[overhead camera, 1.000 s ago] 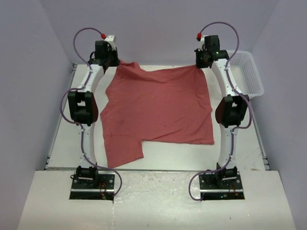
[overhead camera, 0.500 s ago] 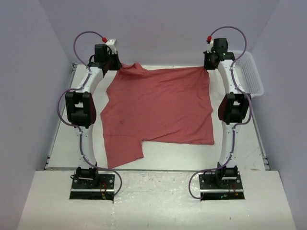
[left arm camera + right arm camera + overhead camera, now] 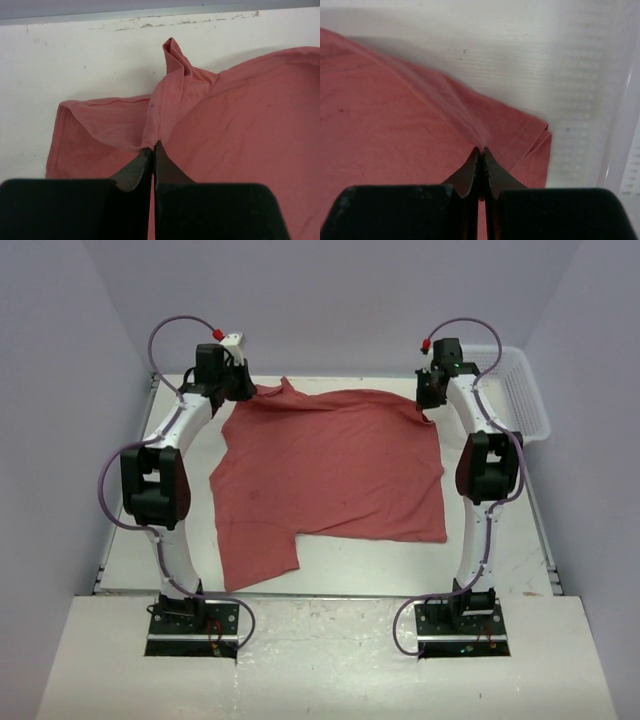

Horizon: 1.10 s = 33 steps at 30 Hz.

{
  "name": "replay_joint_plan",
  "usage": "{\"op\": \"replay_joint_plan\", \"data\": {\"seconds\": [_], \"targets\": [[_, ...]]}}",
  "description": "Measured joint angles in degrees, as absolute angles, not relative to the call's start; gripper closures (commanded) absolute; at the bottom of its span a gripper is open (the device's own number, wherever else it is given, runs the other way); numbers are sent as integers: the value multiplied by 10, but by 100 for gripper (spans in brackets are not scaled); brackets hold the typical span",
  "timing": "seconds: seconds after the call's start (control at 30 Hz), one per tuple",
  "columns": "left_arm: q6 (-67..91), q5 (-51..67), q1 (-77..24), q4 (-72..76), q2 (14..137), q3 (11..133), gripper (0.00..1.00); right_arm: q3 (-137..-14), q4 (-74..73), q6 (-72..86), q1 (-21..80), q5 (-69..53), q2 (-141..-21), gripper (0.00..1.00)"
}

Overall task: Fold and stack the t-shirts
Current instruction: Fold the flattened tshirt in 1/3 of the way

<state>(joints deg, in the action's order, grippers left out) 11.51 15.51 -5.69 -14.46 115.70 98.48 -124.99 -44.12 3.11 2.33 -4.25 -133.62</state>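
T-shirt (image 3: 330, 470), far corners pinched in fingers (image 3: 131, 172)

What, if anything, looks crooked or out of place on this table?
Only the t-shirt: it lies unevenly, with one flap sticking out toward the near left. Its far corners are puckered into ridges where the left gripper and right gripper pinch them shut. Nothing looks torn or spilled.

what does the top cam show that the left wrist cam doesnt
Only the top view: the whole t-shirt spread out, the right gripper at its far right corner, the white basket. Only the left wrist view: the left gripper shut on a pinched ridge of cloth. Both: the red t-shirt on the white table.
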Motion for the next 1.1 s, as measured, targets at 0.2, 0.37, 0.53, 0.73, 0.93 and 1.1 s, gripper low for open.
{"op": "replay_joint_plan", "data": {"seconds": [0.2,0.37,0.53,0.73,0.93,1.1], "targets": [[122,145,-60,-142,1118,929,100,-1183,-432,41,36,-40,-1284,100],[130,127,-60,-144,1090,892,100,-1154,-426,53,41,-33,-1243,100],[130,100,-60,-149,1056,866,100,-1128,-429,65,41,-16,-1218,100],[143,74,-60,-160,1034,862,100,-1108,-434,73,41,7,-1211,100],[159,55,-60,-178,1030,842,100,-1099,-453,83,41,10,-1211,100],[175,41,-60,-194,1030,811,100,-1053,-455,88,41,21,-1207,100]]}}
